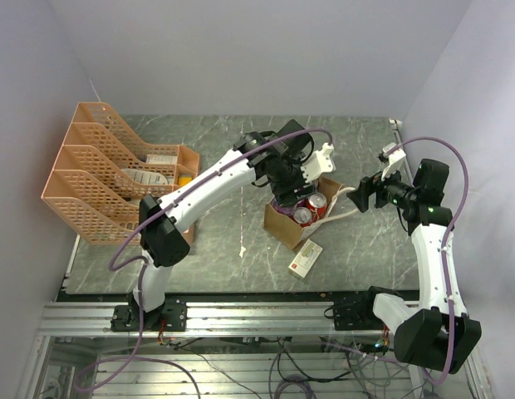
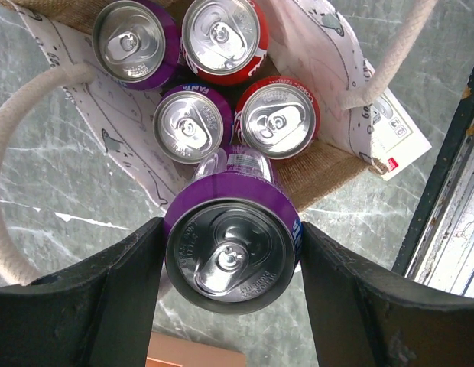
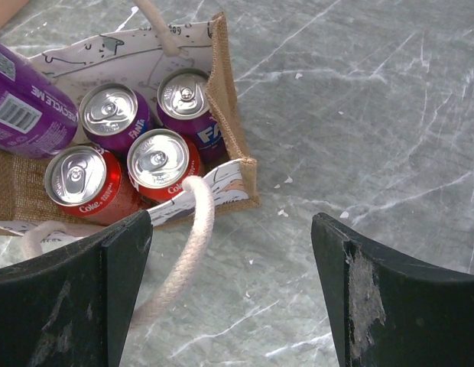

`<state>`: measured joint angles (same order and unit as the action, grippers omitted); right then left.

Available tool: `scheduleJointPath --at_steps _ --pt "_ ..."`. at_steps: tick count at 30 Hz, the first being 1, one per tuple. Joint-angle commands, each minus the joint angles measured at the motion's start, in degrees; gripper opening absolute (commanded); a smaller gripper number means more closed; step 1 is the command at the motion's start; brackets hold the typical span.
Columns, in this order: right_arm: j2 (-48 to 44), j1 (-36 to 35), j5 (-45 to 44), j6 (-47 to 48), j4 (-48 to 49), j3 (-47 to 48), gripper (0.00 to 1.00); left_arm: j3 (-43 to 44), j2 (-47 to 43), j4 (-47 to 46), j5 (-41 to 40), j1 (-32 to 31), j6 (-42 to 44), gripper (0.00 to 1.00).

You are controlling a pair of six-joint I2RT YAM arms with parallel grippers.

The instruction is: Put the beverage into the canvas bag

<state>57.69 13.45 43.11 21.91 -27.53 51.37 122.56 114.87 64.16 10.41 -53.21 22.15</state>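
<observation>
Right hand (image 3: pixel 229 228) spread, empty, raised at right of canvas bag (image 3: pixel 231 115); cream handle (image 3: pixel 197 229) beside one finger. Left hand (image 2: pixel 231 228) pinching purple beverage can (image 2: pixel 229 264) at bag's mouth. Inside: two red cans (image 3: pixel 157 162), two purple cans (image 3: pixel 111 113), standing.

The left hand (image 1: pixel 284 193) hangs over the canvas bag (image 1: pixel 279 227), with a purple can (image 1: pixel 279 204) just beneath it and red cans (image 1: pixel 304 215) beside that. The right hand (image 1: pixel 361 196) is near the bag's far side.
</observation>
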Motion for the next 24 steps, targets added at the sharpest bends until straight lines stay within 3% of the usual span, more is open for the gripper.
scheduleJointPath --at_steps 1,16,24 --pt "0.0 0.5 0.6 0.8 0.3 -0.5 0.85 1.1 -6.5 0.6 -0.9 -0.4 1.2 0.07" --pt "0.0 0.6 0.5 0.9 0.2 -0.6 0.85 8.6 1.9 12.3 -1.3 -0.4 1.6 0.07" --pt "0.2 0.6 0.4 1.0 0.2 -0.6 0.85 7.6 3.0 12.9 -2.4 -0.4 1.4 0.07"
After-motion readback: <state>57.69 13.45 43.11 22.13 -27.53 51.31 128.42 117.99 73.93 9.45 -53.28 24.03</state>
